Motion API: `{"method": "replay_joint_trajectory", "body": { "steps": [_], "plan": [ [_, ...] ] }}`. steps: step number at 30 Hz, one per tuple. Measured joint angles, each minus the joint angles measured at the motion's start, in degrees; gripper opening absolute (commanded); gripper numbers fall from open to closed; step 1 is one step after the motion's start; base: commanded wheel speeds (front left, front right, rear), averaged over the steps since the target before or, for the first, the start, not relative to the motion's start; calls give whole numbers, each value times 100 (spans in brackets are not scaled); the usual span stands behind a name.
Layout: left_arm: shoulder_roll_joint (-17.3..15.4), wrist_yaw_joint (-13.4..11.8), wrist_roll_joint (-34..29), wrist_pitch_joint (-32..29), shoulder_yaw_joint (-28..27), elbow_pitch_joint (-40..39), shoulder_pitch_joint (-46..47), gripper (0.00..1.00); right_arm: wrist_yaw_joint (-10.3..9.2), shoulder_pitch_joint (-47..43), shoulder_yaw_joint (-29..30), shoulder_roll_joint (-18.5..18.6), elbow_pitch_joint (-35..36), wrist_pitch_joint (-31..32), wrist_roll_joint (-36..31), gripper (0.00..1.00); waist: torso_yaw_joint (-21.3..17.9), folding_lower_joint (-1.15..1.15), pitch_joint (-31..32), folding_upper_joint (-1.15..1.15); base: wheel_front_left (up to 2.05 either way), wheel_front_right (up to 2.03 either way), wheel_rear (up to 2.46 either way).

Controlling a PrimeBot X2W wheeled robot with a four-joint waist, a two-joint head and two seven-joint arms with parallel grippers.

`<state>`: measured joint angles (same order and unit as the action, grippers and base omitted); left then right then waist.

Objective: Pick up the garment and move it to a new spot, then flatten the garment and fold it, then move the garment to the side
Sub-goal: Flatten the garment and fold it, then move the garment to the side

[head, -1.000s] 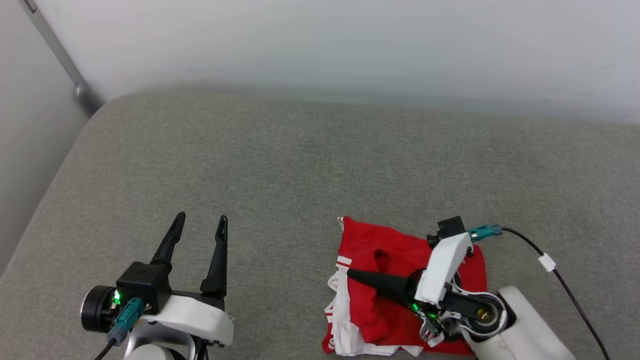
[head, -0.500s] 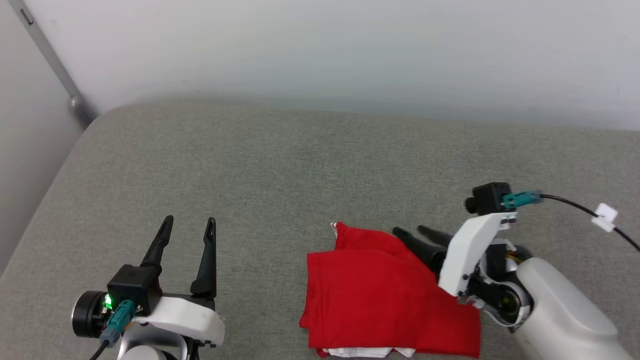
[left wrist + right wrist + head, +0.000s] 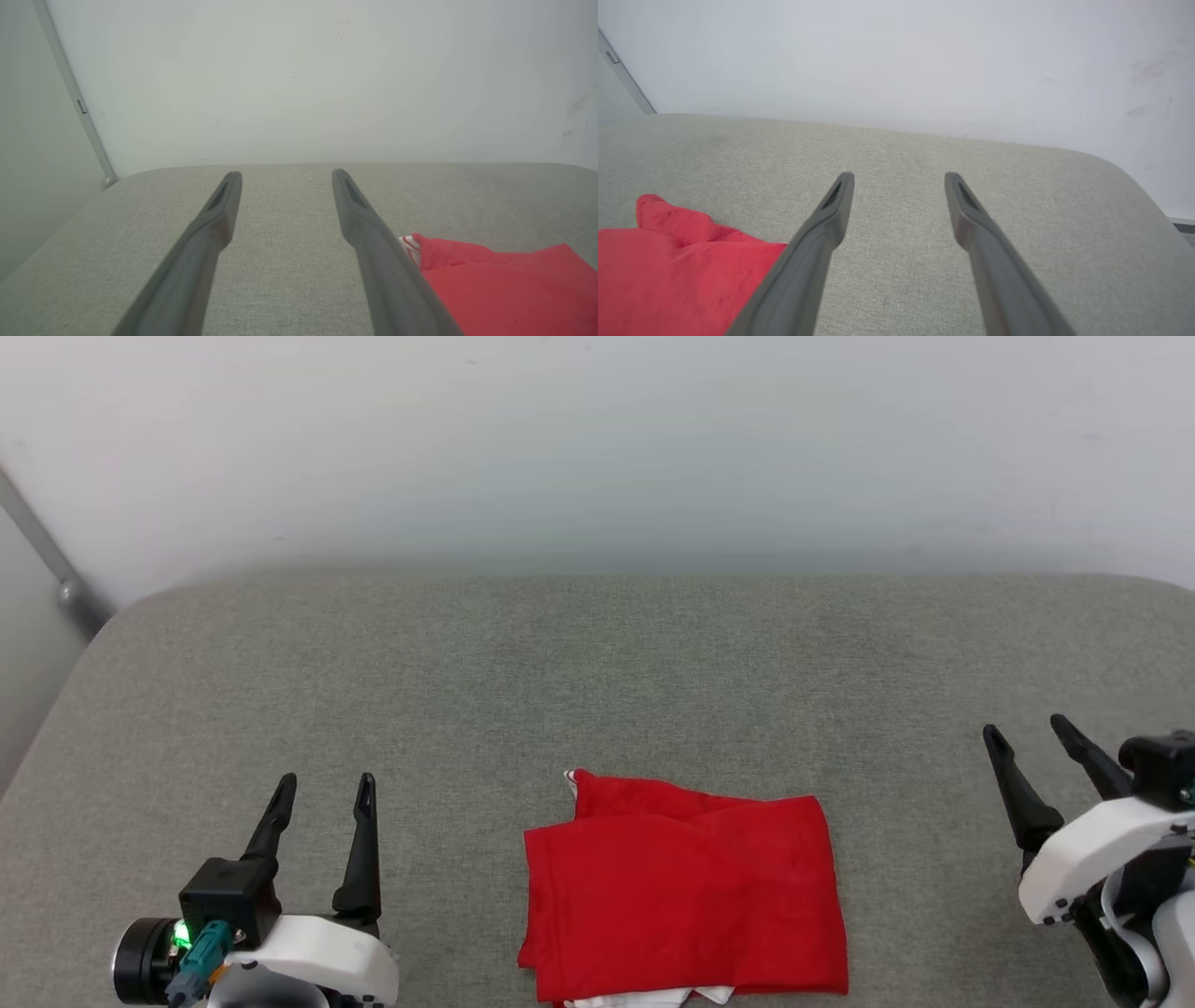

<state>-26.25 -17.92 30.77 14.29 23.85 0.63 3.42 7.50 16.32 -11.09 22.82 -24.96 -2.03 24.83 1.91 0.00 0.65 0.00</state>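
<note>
The garment [image 3: 681, 891] lies folded into a rough red rectangle at the near middle of the grey cushion [image 3: 597, 681], plain red side up, with a bit of white cloth peeking out at its near edge. The left wrist view has it as the garment [image 3: 504, 284] at the lower right, striped trim showing at one corner; the right wrist view has the garment [image 3: 668, 270] at the lower left. My left gripper [image 3: 323, 786] stands open to its left, apart from it. My right gripper [image 3: 1025, 729] stands open to its right, also apart, nothing between its fingers.
A pale wall [image 3: 597, 448] rises behind the cushion. A grey metal bar [image 3: 42, 555] slants down at the far left corner. The cushion's left edge drops off beside my left arm, and its rounded right corner [image 3: 1134, 177] appears in the right wrist view.
My right gripper opened, let go of the garment and pulled back to the right. The garment now lies flat with its red side up. The camera has tilted, shifting the whole picture.
</note>
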Motion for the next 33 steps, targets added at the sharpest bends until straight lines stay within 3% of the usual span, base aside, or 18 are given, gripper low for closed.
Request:
{"method": "replay_joint_trajectory", "body": {
  "steps": [9,16,33],
  "plan": [
    [-34,-21,66,-25,8,83,-117,100,0,-1463,1171,-742,2069,-97,-627,100,-40,0,127,0,0,0,0],
    [-46,5,86,-85,64,96,-191,100,0,-2366,1525,-1370,3225,341,-972,100,-81,-1,128,0,0,0,0],
    [-60,-32,222,-111,12,122,-181,100,0,-2594,1597,-1649,3852,682,-1190,100,-293,0,26,0,0,0,0]
  ]
}}
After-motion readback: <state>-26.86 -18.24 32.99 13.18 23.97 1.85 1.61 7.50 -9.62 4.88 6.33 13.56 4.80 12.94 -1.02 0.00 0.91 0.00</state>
